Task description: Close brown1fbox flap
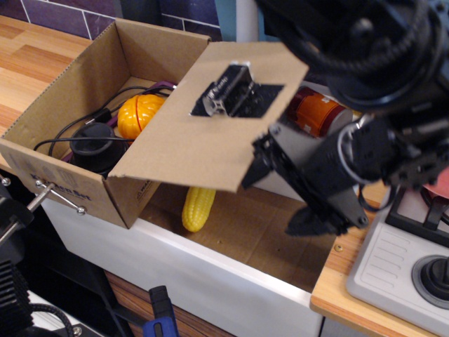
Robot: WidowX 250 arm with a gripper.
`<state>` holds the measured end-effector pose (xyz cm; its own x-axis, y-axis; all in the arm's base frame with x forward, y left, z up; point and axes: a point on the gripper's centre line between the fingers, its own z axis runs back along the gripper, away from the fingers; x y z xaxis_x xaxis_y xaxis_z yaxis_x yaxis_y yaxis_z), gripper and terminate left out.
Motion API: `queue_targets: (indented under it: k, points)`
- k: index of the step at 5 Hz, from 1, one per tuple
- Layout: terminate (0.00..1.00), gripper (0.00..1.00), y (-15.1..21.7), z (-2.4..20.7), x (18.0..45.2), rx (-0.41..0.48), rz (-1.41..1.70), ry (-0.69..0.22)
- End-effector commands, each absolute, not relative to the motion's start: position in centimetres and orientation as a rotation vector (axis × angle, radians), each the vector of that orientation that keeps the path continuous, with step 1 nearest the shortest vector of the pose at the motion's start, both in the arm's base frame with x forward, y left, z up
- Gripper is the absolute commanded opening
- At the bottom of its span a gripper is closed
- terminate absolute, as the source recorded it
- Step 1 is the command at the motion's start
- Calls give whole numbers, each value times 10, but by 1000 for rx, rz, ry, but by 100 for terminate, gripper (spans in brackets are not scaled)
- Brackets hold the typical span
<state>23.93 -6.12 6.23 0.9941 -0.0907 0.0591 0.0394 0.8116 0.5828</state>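
The brown1fbox [59, 184] stands open at the left, with black print on its front wall. Its flap [175, 151] sticks out to the right and tilts upward, with the black tape patch and knob [229, 93] on top. My gripper [280, 196] is below the flap's free right edge. Its upper finger [257, 166] touches that edge from beneath, and the lower finger [307, 222] hangs apart from it. The jaws stand open and hold nothing.
Inside the box lie an orange ball [137, 114] and a black round device [95, 144] with cables. A yellow corn cob [196, 208] lies on a flat cardboard sheet [259, 239] under the flap. An orange can [316, 112] and a toy stove [421, 270] are at the right.
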Motion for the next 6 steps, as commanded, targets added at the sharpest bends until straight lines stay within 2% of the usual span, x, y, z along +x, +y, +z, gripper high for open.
queue_targets:
  k: [1, 3, 4, 6]
  points:
    - [0, 100, -42, 113, 240, 698, -113, -78]
    - [0, 100, -7, 139, 209, 754, -215, -24]
    - [0, 100, 22, 152, 193, 769, -280, -17]
    - [0, 100, 86, 155, 179, 739, -422, -46]
